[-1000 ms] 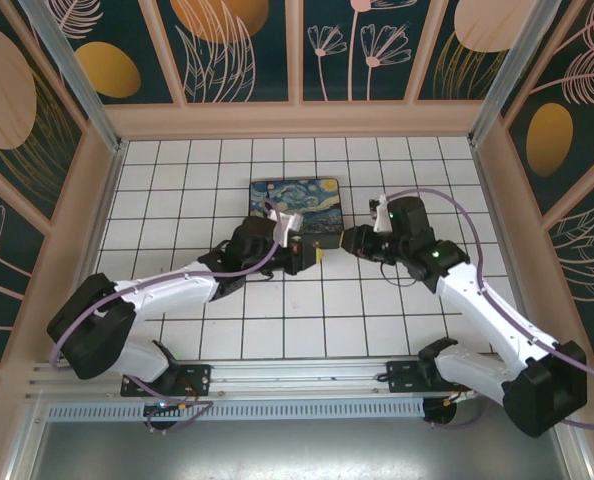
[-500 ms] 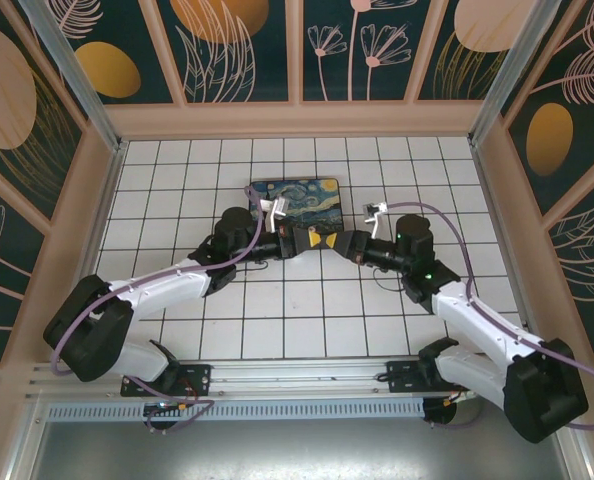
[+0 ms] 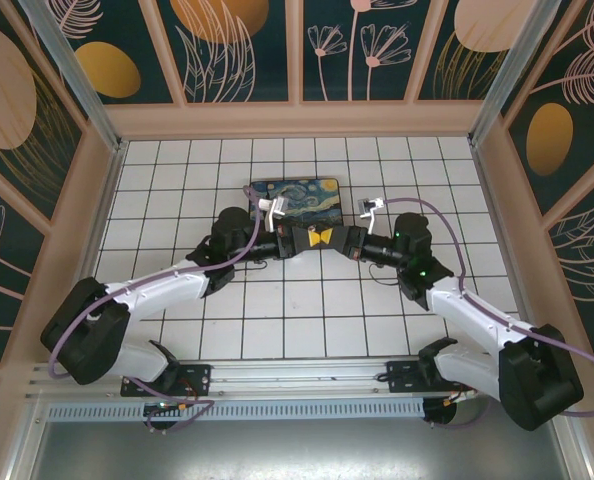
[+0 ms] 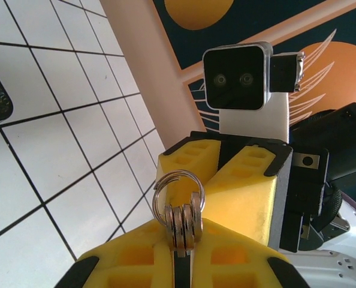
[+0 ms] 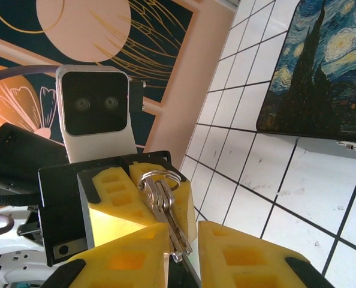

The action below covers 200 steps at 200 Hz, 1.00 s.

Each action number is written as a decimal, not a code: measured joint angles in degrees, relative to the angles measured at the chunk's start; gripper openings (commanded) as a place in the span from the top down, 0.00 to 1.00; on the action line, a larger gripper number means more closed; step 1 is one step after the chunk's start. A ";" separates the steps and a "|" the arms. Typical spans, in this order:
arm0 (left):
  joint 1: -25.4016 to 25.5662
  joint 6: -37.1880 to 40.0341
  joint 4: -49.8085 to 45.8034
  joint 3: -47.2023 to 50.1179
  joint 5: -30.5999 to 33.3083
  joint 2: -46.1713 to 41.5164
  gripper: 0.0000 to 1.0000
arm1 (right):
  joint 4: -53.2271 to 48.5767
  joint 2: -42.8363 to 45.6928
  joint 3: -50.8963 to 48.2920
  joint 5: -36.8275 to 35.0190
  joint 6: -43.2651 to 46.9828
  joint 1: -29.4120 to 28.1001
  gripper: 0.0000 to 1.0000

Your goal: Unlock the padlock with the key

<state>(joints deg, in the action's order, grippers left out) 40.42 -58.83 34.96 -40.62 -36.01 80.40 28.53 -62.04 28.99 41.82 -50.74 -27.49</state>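
Top camera: the left gripper (image 3: 315, 240) and the right gripper (image 3: 330, 240) meet tip to tip just near of the box (image 3: 297, 197), mid-table. Its painted lid is down, so whatever is inside is hidden.

Left wrist: the left gripper is pressed together on the key (image 4: 179, 227), 1 of about 3 on a ring (image 4: 178, 191) that stands up toward the right gripper.

Right wrist: the right gripper sits close on both sides of the key's blade, but I cannot tell whether it bites. A small silvery fitting (image 5: 353, 147) juts from the box's near wall, too cropped to call it the padlock.

This looks like a hand-over of the key, before any unlocking. Next, 1 gripper needs a sole, firm hold with the blade free to aim at the keyhole.
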 measured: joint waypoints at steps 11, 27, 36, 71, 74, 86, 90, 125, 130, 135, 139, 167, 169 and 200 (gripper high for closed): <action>0.00 0.00 0.20 0.17 -0.02 -0.11 0.89 | 0.63 -0.07 -0.28 0.20 -0.79 0.00 0.82; 0.00 -0.02 0.61 0.48 -0.02 -0.31 0.89 | 2.12 -0.28 -0.94 0.37 -1.88 -0.04 0.80; 0.00 -0.07 0.90 0.74 0.00 -0.42 0.88 | 2.84 -0.35 -1.42 0.46 -2.56 -0.04 0.77; 0.00 -0.92 2.84 1.88 -0.63 -0.66 0.87 | 5.14 0.17 -4.57 0.70 -4.28 -0.02 0.74; 0.00 -0.90 3.15 2.05 -0.92 -0.68 0.86 | 5.27 0.17 -4.81 0.72 -4.31 0.00 0.73; 0.00 -0.15 4.92 3.17 -2.56 -1.07 0.86 | 6.08 0.11 -5.57 0.87 -5.14 0.07 0.71; 0.00 0.63 5.27 3.74 -3.02 -1.44 0.86 | 6.36 0.07 -5.68 1.05 -5.60 0.07 0.70; 0.00 8.26 6.86 8.74 -8.00 -4.61 0.87 | 10.32 -0.87 -5.70 2.73 -6.91 0.07 0.69; 0.00 9.01 7.19 8.76 -8.74 -4.46 0.87 | 10.67 -0.87 -5.70 2.93 -7.10 0.07 0.69; 0.02 9.51 7.72 8.76 -9.44 -4.33 0.87 | 11.21 -0.85 -5.73 3.23 -7.19 0.07 0.68; 0.02 9.92 8.48 8.76 -10.08 -4.17 0.87 | 11.63 -0.83 -5.75 3.37 -7.21 0.07 0.67; 0.02 11.41 11.43 8.76 -12.57 -3.76 0.86 | 12.28 -0.11 -5.90 4.81 -7.08 -0.61 0.64; 0.00 11.56 11.56 8.76 -12.74 -3.74 0.85 | 12.37 -0.09 -5.90 4.94 -7.10 -0.74 0.64; 0.02 12.85 11.63 8.74 -13.25 -3.74 0.85 | 13.11 0.17 -6.29 6.32 -7.17 -1.62 0.65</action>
<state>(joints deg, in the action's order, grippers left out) 40.45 -45.98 46.59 -31.88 -49.25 76.66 41.65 -61.87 22.70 48.14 -57.91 -29.10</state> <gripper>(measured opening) 0.151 0.357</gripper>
